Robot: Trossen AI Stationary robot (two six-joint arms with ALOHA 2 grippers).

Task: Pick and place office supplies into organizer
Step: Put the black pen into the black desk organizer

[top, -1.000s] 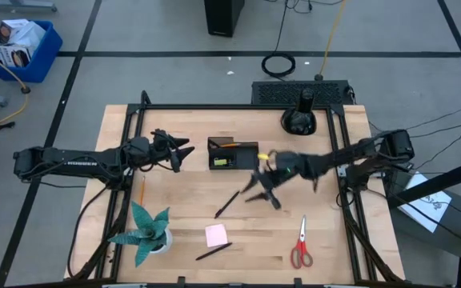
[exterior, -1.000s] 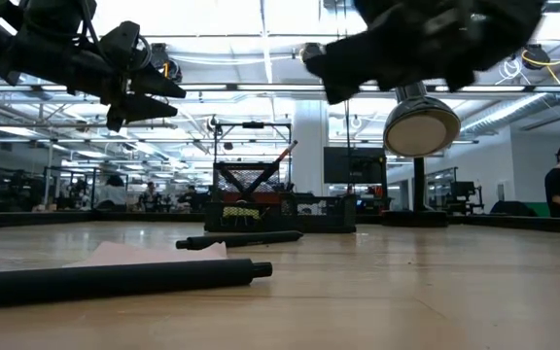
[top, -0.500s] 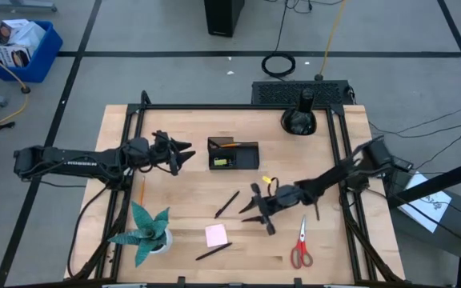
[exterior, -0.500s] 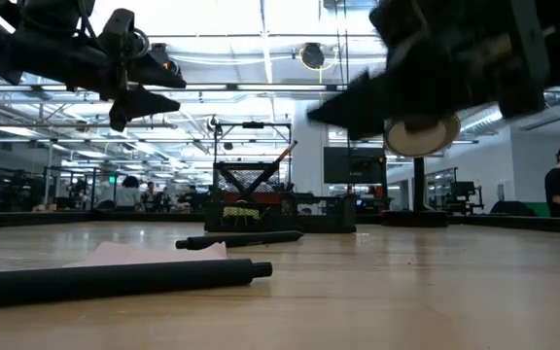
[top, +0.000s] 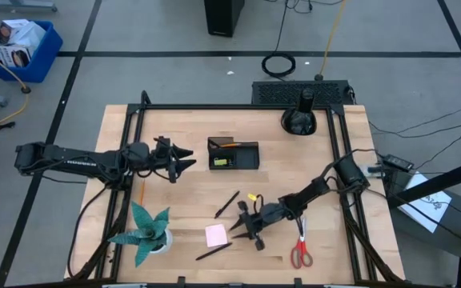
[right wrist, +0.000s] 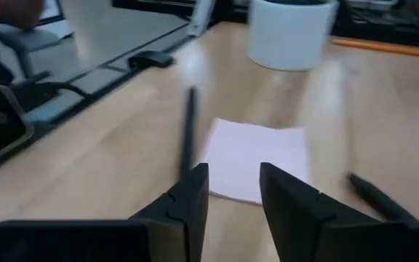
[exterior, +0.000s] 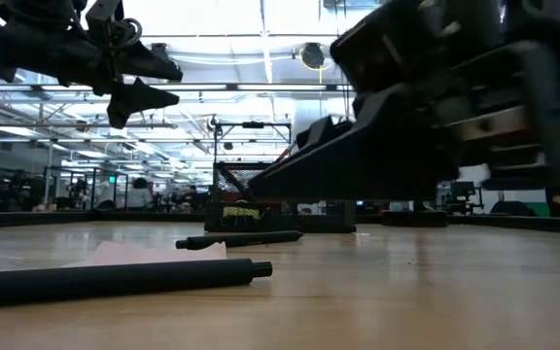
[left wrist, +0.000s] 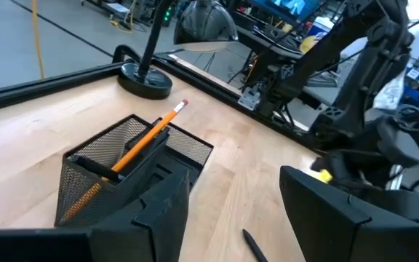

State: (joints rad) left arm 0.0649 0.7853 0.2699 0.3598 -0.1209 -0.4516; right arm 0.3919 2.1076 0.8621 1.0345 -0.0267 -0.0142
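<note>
The black mesh organizer (top: 233, 154) stands at the middle of the table's far half, with an orange pencil (left wrist: 148, 138) leaning in it. My left gripper (top: 184, 158) hovers open to its left, above the table. My right gripper (top: 242, 228) is low over the near half, open, with nothing between its fingers. It points at the pink sticky-note pad (right wrist: 257, 156), which lies flat just ahead of it. One black pen (top: 227, 204) lies beyond the pad and another (top: 214, 251) on its near side. Red-handled scissors (top: 300, 244) lie to the right and a loose orange pencil (top: 142, 190) far left.
A teal spiky plant in a white pot (top: 145, 232) stands at the near left, close to the pad. A round black domed base (top: 299, 118) sits at the far right corner. A black frame rail (top: 338, 160) runs along the table's sides.
My right gripper has swung from beside the organizer toward the table's near edge and to the left. It has sunk low over the wood and now points at the pink pad. The pens, pad and scissors lie where they were.
</note>
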